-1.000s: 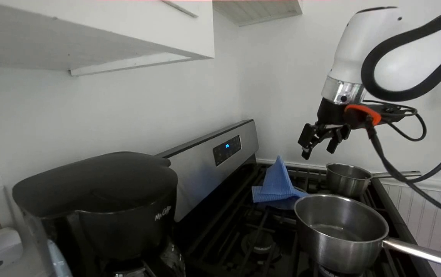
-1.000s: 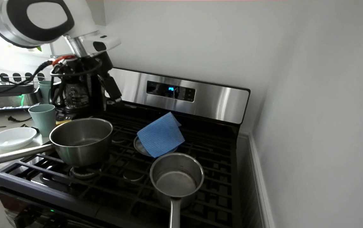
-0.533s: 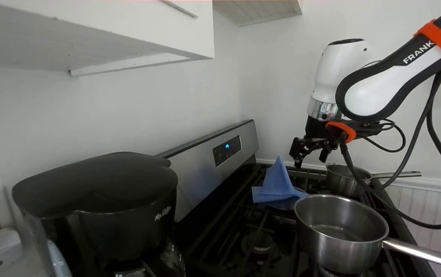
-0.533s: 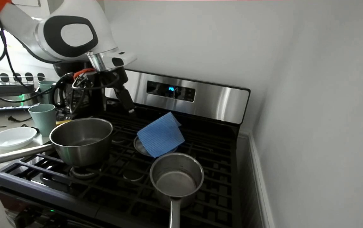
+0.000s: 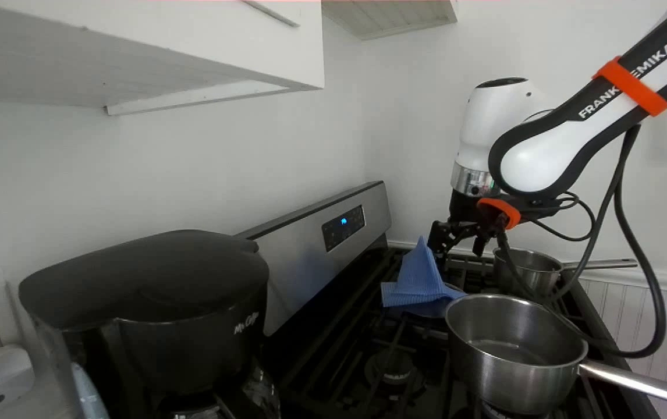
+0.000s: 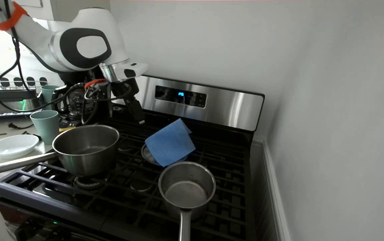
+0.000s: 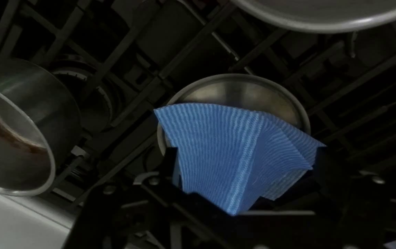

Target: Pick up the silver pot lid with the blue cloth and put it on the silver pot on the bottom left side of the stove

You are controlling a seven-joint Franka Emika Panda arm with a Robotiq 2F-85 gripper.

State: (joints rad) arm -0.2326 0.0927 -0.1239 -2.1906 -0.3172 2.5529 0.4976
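On stove (image 6: 54, 207): silver lid (image 7: 234, 90), partly under blue cloth (image 7: 215, 148) with raised peak; same place as half second ago. Near cloth: gripper (image 5: 459, 250), jaws spread wide, cloth seen between them in wrist view. Hangs lower and closer to cloth than half second ago. Near lid: silver pot (image 5: 508, 381) and smaller pot (image 6: 187, 194), both unmoved. Farther out, beside stove: black coffee maker (image 5: 153, 302), likewise unmoved.

The tool (image 7: 246, 155) (jaws wide apart) slants downward.
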